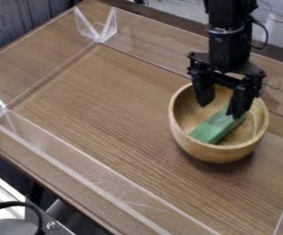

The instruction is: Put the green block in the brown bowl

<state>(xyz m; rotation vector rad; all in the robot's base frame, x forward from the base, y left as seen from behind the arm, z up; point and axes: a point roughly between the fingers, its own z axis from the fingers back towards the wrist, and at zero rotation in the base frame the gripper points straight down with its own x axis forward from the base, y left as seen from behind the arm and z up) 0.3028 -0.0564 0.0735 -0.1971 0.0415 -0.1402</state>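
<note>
The brown bowl (215,142) stands on the right side of the wooden table. Inside it the green block (217,128) lies slanted against the inner wall, free of any grip. My gripper (221,102) hangs straight above the bowl, pointing down, its black fingers (202,94) spread wide to either side of the block's upper end. The jaws are open with nothing between them, and the fingertips stand just above the bowl's rim.
A low clear plastic wall (58,151) runs around the wooden table (95,101), with a clear bracket (101,29) at the far corner. White equipment and a small blue item sit behind the arm at the upper right.
</note>
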